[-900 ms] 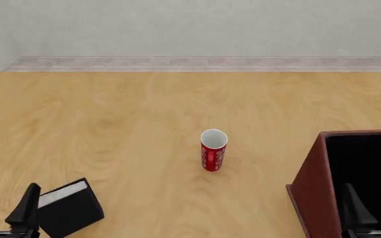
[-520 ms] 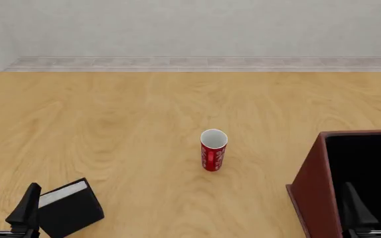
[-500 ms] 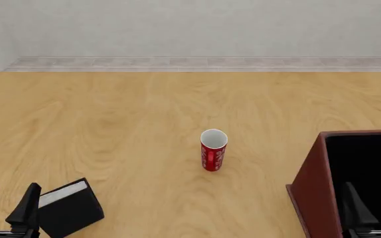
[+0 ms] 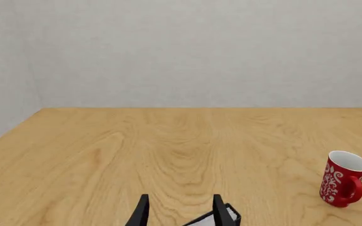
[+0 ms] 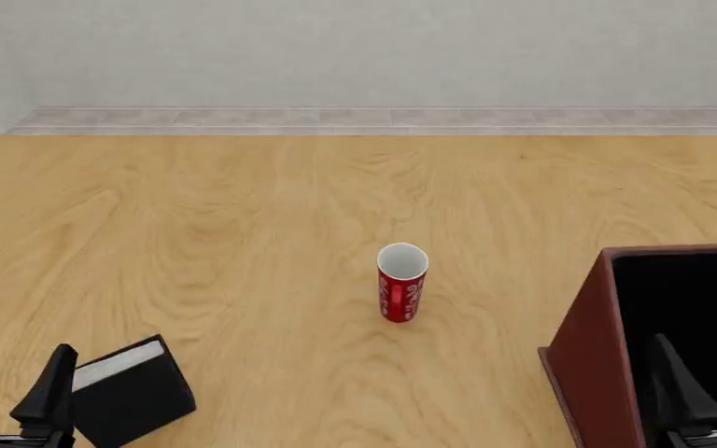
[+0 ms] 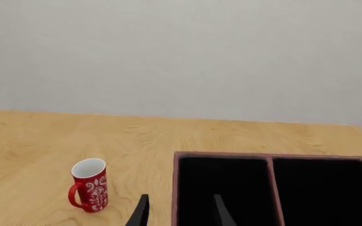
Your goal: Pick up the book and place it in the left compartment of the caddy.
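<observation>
Book (image 5: 132, 392) is seen standing tilted at lower left of the front view, just beside the left gripper (image 5: 16, 387), whose fingers are spread and empty. Right gripper (image 5: 708, 392) is parted, empty, over the caddy (image 5: 579, 341). Risk: book could be knocked over if approached off-centre. Red mug (image 5: 401, 282) stands mid-table, along the likely carry path to the left compartment (image 5: 682, 299).

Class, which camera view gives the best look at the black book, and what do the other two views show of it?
The front view: the book stands tilted on the table, black cover and white page block visible, just right of the left gripper. The left wrist view catches only one corner behind a finger. The right wrist view shows none of it.
</observation>
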You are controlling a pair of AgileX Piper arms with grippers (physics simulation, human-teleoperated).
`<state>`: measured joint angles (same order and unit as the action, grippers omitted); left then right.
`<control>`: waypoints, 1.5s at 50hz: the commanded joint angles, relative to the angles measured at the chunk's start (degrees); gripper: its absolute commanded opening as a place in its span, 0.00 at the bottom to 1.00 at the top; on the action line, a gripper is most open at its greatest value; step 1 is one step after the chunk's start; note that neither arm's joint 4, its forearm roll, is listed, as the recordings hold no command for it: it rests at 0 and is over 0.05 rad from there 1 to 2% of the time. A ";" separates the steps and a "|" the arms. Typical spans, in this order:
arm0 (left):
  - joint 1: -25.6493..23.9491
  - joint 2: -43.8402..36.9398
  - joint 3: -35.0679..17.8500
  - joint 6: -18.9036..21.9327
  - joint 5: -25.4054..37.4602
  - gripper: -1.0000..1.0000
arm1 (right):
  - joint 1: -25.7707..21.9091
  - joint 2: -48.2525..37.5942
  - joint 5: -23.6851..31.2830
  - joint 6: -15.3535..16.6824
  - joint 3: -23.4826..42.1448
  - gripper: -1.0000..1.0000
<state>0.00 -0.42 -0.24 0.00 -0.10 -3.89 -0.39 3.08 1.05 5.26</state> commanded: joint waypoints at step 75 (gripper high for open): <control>0.00 0.00 0.00 0.00 0.00 1.00 | -42.36 -47.97 -16.33 8.59 24.44 1.00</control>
<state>0.00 -0.42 -0.24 0.00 -0.10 -42.15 -42.58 -12.02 8.99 26.90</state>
